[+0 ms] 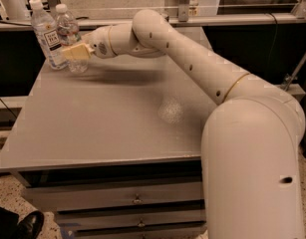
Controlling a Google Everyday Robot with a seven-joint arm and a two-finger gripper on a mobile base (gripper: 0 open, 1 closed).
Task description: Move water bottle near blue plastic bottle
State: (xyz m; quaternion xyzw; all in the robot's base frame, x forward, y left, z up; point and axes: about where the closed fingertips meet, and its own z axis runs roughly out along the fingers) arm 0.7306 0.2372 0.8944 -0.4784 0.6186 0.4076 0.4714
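The water bottle [69, 34], clear and ribbed with a white cap and a reddish band, stands upright at the table's far left corner. The taller blue plastic bottle [47, 35], with a large white label, stands right beside it on the left, almost touching. My gripper [76, 52] reaches in from the right. Its yellowish fingers [78, 50] are opening around the water bottle's lower half, and the bottle's base is at the table surface.
The grey table [107, 128] has drawers [136, 199] below its front edge. A metal rail [202, 19] runs behind the table. A pale smudge [170, 109] marks the tabletop's middle right. My arm [192, 59] spans the table's back right. A shoe [29, 224] is on the floor at bottom left.
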